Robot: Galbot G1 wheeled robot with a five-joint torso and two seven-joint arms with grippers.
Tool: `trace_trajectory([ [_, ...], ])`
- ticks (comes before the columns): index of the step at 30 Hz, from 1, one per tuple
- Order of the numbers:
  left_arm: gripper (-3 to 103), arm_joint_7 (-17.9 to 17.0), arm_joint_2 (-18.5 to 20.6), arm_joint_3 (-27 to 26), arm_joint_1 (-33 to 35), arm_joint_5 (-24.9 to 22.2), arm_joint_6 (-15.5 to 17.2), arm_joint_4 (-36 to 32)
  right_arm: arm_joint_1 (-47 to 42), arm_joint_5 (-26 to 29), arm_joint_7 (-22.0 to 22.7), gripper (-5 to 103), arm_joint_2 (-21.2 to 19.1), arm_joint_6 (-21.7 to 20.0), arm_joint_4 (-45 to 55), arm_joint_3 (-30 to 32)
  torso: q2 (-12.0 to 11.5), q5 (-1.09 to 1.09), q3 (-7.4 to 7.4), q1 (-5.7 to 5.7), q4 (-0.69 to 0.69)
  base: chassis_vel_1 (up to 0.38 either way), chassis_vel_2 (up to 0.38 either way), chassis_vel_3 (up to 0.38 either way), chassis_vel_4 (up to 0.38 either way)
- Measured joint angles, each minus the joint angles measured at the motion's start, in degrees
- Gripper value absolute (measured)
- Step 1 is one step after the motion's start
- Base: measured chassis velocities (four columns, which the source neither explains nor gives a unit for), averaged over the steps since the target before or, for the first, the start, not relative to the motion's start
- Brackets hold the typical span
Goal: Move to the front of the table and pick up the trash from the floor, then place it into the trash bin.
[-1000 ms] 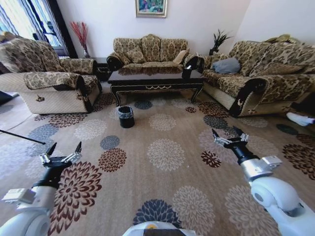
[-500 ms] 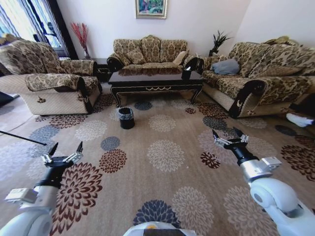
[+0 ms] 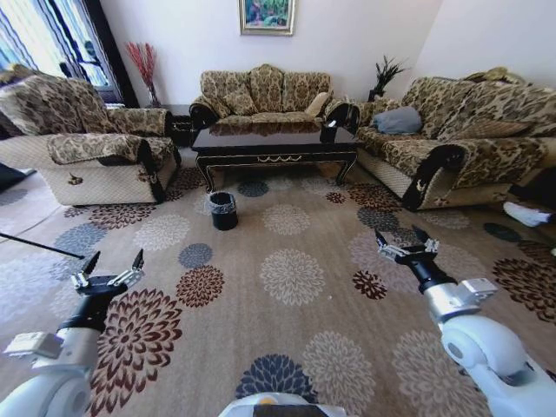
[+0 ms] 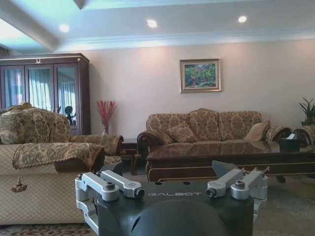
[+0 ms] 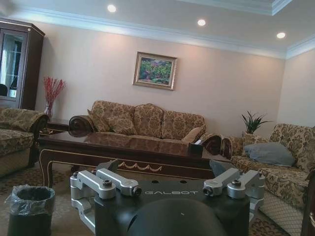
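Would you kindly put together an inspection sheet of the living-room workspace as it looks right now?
Surface: patterned carpet, open ahead.
Job's things: table at the far end between sofas; trash bin on the carpet before its left leg, bag-lined; trash: nothing seen.
Clutter: black tissue box on the table.
Grippers: left gripper and right gripper raised over the carpet, jaws open, empty.
Cables: thin dark line on the floor at left.
Surroundings: sofas, framed picture, plant.

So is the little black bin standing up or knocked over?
Standing up. The trash bin sits upright on the carpet before the table, its open top facing up with the clear bag folded over its rim.
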Motion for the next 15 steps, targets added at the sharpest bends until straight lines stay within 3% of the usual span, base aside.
trace_trajectory([
  [15, 100, -0.03, -1.15, 0.13, 0.23, -0.72, 0.82, -0.99, -0.92, 0.1, 0.0, 100, 0.47, 0.23, 1.05, 0.85, 3.46, 0.0, 2.08, 1.37, 0.0, 0.0, 0.0, 0.0, 0.0],
])
